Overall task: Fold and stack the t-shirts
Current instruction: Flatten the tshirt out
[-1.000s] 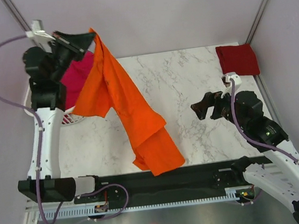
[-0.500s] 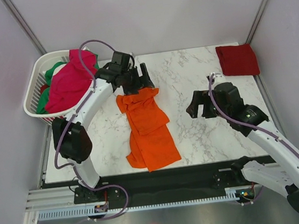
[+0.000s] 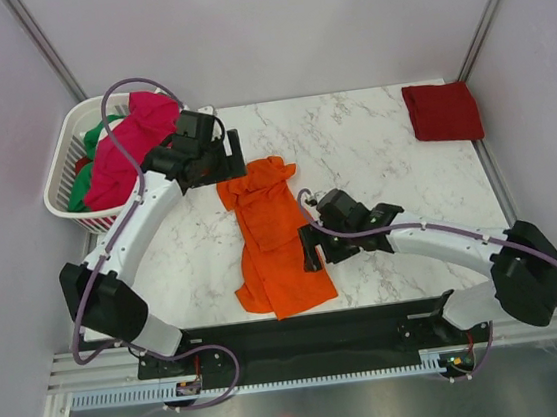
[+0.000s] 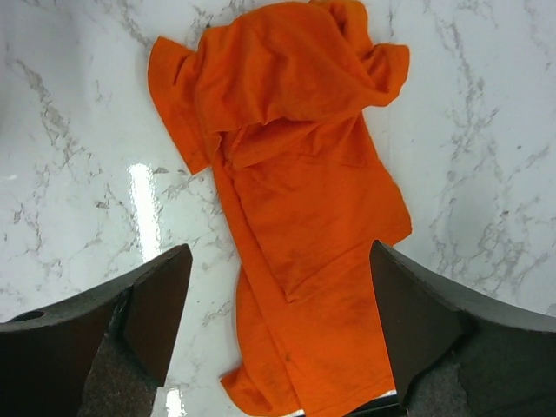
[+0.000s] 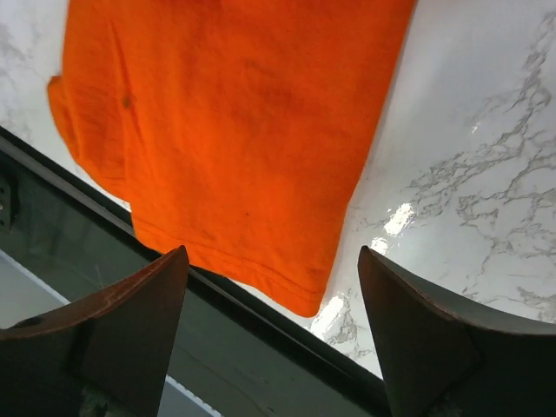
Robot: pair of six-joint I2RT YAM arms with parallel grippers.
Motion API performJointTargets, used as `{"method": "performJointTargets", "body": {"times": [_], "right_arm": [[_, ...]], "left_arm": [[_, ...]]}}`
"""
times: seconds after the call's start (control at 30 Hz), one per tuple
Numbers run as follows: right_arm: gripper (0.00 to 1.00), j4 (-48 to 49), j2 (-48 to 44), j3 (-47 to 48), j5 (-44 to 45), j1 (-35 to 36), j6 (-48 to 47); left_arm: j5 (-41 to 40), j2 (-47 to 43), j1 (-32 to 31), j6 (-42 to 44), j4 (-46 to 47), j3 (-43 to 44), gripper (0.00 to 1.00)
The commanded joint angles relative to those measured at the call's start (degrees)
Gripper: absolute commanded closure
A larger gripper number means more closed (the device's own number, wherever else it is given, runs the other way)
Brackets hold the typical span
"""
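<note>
Orange t-shirt (image 3: pixel 271 231) rumpled, long narrow heap, top bunched; left fingers (image 4: pixel 149 308), right fingers (image 5: pixel 130 330) apart, empty.

We look down on orange t-shirt (image 4: pixel 295 200), lying crumpled lengthwise on white marble table (image 4: pixel 486 130). Upper part bunched, short sleeve sticking out at each side. Lower part flatter, long folds running down it, hem near bottom of picture. Left gripper (image 4: pixel 279 252) has its dark fingers (image 4: pixel 148 321) spread wide at lower corners, shirt showing in gap between. Bright glare patch (image 4: pixel 143 204) on table beside shirt.
</note>
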Motion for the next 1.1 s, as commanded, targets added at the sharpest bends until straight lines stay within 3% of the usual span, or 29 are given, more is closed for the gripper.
{"method": "performJointTargets", "body": {"times": [0.0,0.17,0.27,0.3,0.53,0.63,0.77,0.8,0.83,0.9,0.93,0.97,1.07], "right_arm": [[0.13,4.24,2.80,-1.63,1.38,0.67,3.31],[0.19,4.68,9.66,-2.16,2.43,1.47,3.31],[0.31,5.38,12.56,-3.13,1.74,1.64,3.83],[0.43,6.25,13.18,-3.39,1.55,1.64,4.18],[0.96,4.77,13.63,-2.96,4.62,0.42,3.14],[1.00,0.39,12.40,-0.15,7.34,-6.86,0.34],[1.00,-1.30,12.21,7.82,12.44,-28.47,-1.61],[0.99,-1.21,13.26,9.94,13.67,-31.64,-1.44],[0.82,-1.21,16.32,12.31,14.20,-34.10,-1.44],[0.26,-3.65,21.94,20.74,17.88,-38.60,-2.23],[0.13,-5.15,23.19,23.56,19.29,-39.66,-2.58],[0.04,-6.47,24.08,28.03,20.79,-39.67,-3.97],[0.02,-7.81,21.64,27.64,18.09,-38.53,-5.56]], "left_arm": [[-2.98,-3.14,0.37,3.00,-0.67,-3.16,0.10],[-2.98,-6.04,1.07,3.00,-0.67,-6.42,0.10],[-4.64,-7.54,1.94,3.17,0.46,-9.05,0.10],[-4.65,-8.50,2.30,3.35,0.73,-10.54,0.10],[-2.36,-12.10,6.69,3.62,2.14,-16.00,0.10],[-2.54,-13.68,7.31,3.70,2.32,-17.49,0.11],[-2.63,-15.36,7.49,3.53,2.49,-18.55,0.11],[-2.37,-15.62,7.57,3.44,2.49,-18.73,0.11],[-2.10,-15.63,7.57,3.35,2.49,-18.82,0.11],[-1.14,-16.06,7.57,3.09,2.41,-18.90,0.11],[-0.96,-16.24,7.57,3.00,2.49,-19.08,0.11],[-0.70,-16.76,7.57,3.00,2.49,-19.34,0.11],[-0.52,-17.91,7.57,2.91,2.84,-21.36,0.11]]}}
